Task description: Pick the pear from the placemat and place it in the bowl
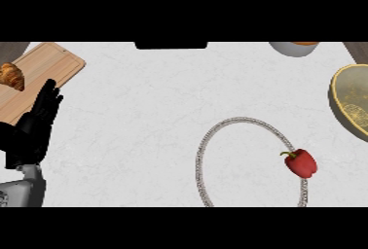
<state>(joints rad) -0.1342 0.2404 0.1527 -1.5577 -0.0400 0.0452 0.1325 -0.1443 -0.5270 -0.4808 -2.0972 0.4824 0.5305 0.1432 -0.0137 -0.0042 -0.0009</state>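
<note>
No pear seen; red pepper (301,163) on placemat rim (203,146), far right of my open left hand (34,127); right hand unseen

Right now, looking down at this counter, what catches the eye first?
The red pepper stands out, lying on the right rim of the round placemat at lower centre. At the left edge the black left hand rests open, fingers up, beside a wooden board with a croissant. A yellowish bowl sits at far right.
</note>
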